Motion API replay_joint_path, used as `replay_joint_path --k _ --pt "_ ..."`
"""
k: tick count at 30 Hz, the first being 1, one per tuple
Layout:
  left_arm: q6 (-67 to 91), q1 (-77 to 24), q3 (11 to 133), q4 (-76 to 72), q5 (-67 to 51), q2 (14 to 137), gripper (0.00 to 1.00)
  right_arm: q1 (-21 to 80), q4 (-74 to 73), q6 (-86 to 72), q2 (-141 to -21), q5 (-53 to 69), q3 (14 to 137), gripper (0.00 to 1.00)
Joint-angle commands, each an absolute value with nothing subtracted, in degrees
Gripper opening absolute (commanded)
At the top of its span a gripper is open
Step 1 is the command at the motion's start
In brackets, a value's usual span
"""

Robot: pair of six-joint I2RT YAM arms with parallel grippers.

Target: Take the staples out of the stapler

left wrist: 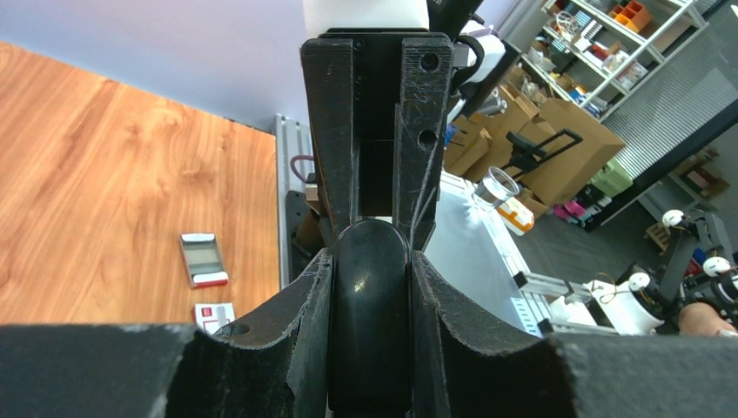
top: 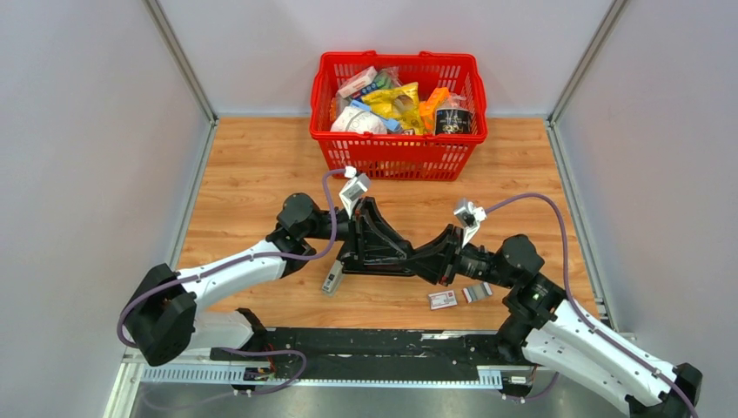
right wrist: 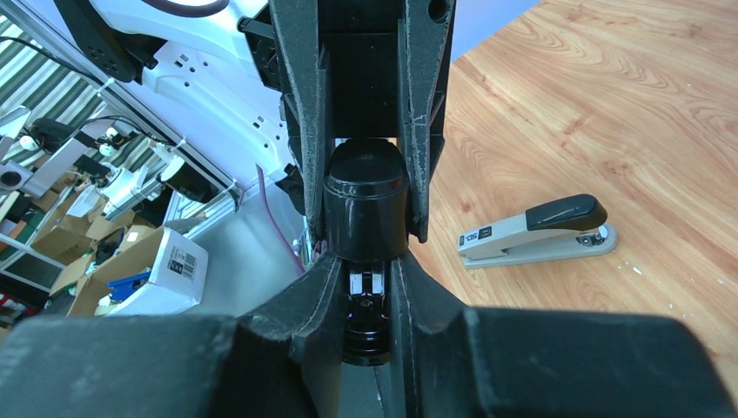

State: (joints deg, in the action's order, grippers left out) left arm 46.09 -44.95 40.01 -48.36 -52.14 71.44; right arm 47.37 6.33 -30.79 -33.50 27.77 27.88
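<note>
Black glossy stapler (right wrist: 365,187) hangs over the wooden table, clamped by the left gripper (left wrist: 370,261) and right gripper (right wrist: 365,266), near a grey-and-black metal stapler (right wrist: 535,231) lying flat. Tiny pale staple bits (right wrist: 628,266) lie just beside that grey one.

Top camera looks down from high above the grey stapler (top: 332,279). Near it, wrist cameras face each other, close on the black stapler (left wrist: 370,296) both show.
</note>
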Motion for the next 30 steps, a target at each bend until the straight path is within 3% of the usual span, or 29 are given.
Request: replay_joint_path --k 1,21,30 --pt "42.2 -42.8 48.5 -65.6 -33.2 66.7 0.0 52.4 -4.0 -35.2 -35.2 35.6 22.1 0.19" --pt "43.1 -40.2 48.7 -65.4 -33.7 66.0 0.0 56.6 -1.2 -38.1 -33.5 32.1 18.1 0.18" --pt "42.7 -40.2 47.8 -65.1 -35.8 66.0 0.0 56.7 -11.9 -33.4 -32.8 26.9 25.3 0.19"
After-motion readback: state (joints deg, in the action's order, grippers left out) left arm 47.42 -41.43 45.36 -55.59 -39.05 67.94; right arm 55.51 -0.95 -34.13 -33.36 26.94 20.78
